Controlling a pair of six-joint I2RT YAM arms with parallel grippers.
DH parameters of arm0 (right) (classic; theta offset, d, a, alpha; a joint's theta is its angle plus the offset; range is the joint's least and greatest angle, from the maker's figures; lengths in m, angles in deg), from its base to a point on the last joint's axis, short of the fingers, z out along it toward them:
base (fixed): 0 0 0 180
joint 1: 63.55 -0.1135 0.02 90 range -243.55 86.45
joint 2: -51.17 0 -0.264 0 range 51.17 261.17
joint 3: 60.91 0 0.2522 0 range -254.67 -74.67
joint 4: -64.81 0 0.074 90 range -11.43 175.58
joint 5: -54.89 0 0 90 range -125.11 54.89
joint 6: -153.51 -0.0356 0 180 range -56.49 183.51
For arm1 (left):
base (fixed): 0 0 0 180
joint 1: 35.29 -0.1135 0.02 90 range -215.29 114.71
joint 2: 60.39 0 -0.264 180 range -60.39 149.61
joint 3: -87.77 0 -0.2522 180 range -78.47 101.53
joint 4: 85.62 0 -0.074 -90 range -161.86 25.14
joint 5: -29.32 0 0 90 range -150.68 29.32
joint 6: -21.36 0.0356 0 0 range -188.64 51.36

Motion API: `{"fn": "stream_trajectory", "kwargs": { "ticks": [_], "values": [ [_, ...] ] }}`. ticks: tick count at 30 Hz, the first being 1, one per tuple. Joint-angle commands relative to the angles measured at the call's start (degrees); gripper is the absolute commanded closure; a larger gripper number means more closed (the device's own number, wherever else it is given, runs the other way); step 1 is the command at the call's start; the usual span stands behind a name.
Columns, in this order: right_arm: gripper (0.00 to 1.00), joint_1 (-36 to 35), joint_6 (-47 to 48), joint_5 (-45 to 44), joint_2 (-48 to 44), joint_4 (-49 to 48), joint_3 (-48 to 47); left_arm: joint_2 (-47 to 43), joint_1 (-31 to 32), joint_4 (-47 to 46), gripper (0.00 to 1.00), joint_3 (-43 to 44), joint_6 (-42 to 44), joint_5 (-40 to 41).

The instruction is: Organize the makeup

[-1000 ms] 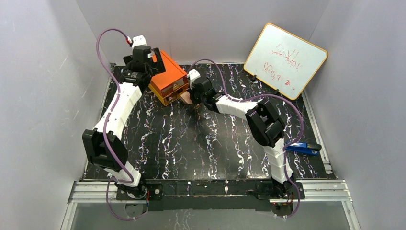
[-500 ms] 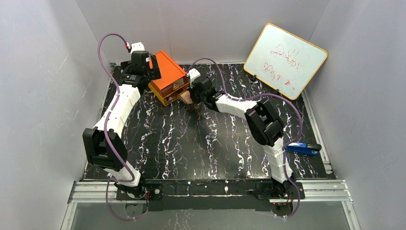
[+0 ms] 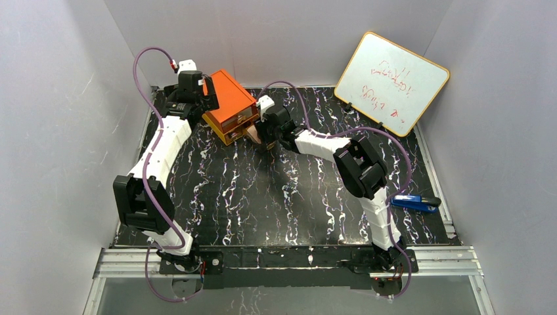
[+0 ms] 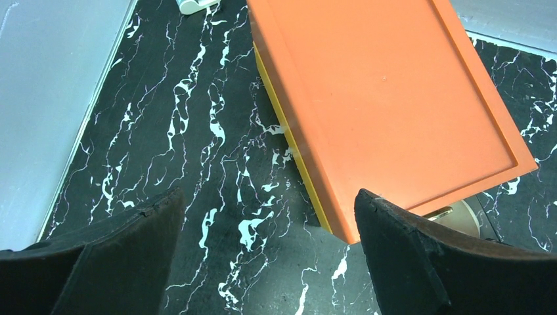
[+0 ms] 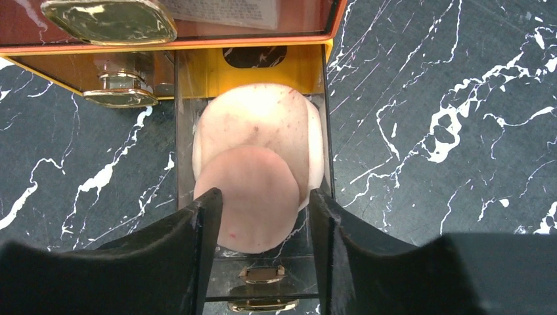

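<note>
Right wrist view: at least three pink discs (image 5: 263,118) lie stacked in the box's (image 4: 387,105) open drawer (image 5: 289,279). The right gripper (image 5: 264,197) is nearest, with a finger on each side of the near disc (image 5: 246,203). It is not squeezing; I cannot tell if it is opening. The left gripper (image 4: 269,200) hangs wide open, left of the box.

text log | whiteboard (image 3: 393,81): red handwriting is seen, not legible | orange drawer box (image 3: 230,98): a white printed label (image 5: 220,10) is seen inside; print too small to be read
</note>
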Motion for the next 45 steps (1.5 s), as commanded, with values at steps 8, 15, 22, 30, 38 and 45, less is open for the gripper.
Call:
{"fn": "stream_trajectory", "kwargs": {
  "ticks": [8, 15, 22, 30, 38, 45],
  "values": [
    [0.3, 0.16, 3.44, -3.02, -9.66, -3.05, -1.46, -2.88, -0.45, -0.31, 0.02, -1.7, 0.12, -0.74],
    [0.26, 0.16, 1.62, -6.67, -19.09, -6.41, 6.99, -0.8, -0.53, -1.65, 0.02, -1.86, -0.35, -2.31],
    [0.15, 0.14, -7.23, -10.66, -20.58, 5.52, 8.57, 2.13, -0.53, -2.92, 0.02, 0.28, -1.11, -3.47],
    [0.08, 1.36, -20.71, -11.68, -12.4, 23.15, 2.27, 5.4, -0.53, -2.85, 0.01, 1.43, -1.2, -3.63],
    [0.08, 3.66, -24.29, -7.94, -6.82, 26.98, -1.77, 7.94, -0.53, -2.89, 0.01, 0.58, -0.89, -1.4],
    [0.08, 4.86, -25.68, -4.37, -2.97, 25.64, -3.39, 9.33, -0.53, -3.33, 0.01, -0.32, -1.7, -0.66]
  ]
}}
